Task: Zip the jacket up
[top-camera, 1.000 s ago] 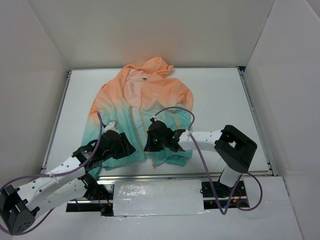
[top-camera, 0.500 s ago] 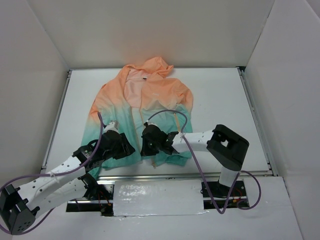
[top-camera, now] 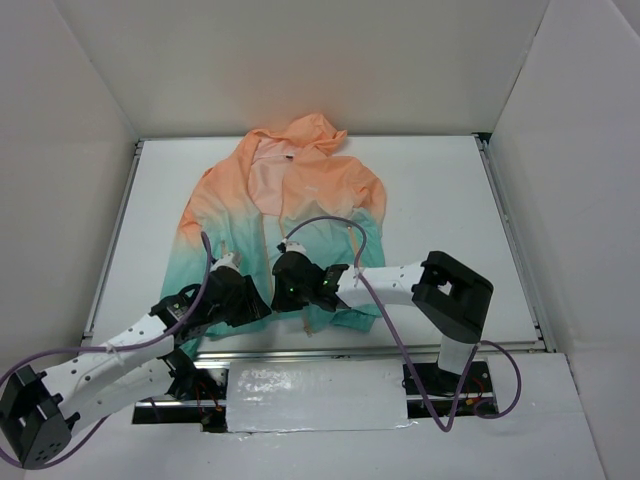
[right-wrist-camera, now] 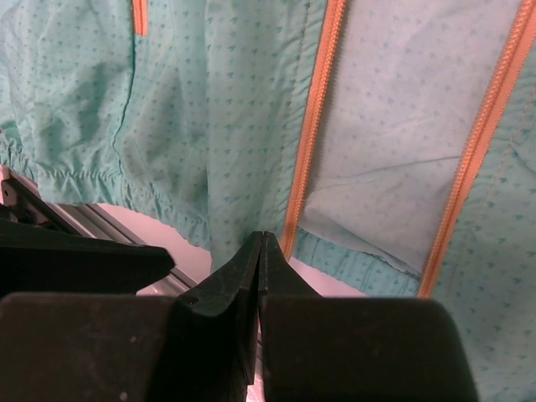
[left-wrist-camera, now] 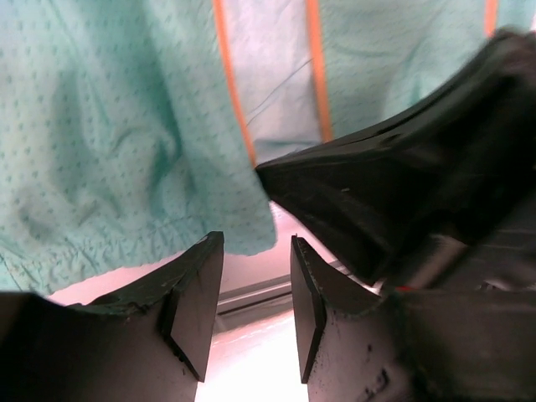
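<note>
The jacket [top-camera: 290,190] lies flat on the table, hood at the far end, peach at the top fading to teal at the near hem. Its front is open, and two orange zipper tapes [right-wrist-camera: 310,126] run apart. My right gripper [right-wrist-camera: 262,239] is shut, its tips pinching the teal hem of the jacket [right-wrist-camera: 243,167] just left of one tape. In the top view my right gripper [top-camera: 283,288] sits over the near hem. My left gripper [left-wrist-camera: 255,243] is open with nothing between its pads, just below the hem [left-wrist-camera: 126,243]. My left gripper [top-camera: 252,300] is close beside the right one.
The white table [top-camera: 440,200] has a metal rail [top-camera: 400,350] along its near edge, right under both grippers. White walls enclose the table on three sides. The right arm's black body [left-wrist-camera: 419,184] fills the right side of the left wrist view.
My right gripper has slid left along the hem towards the left gripper, drawing the near hem with it. My left gripper's jaws have narrowed slightly.
</note>
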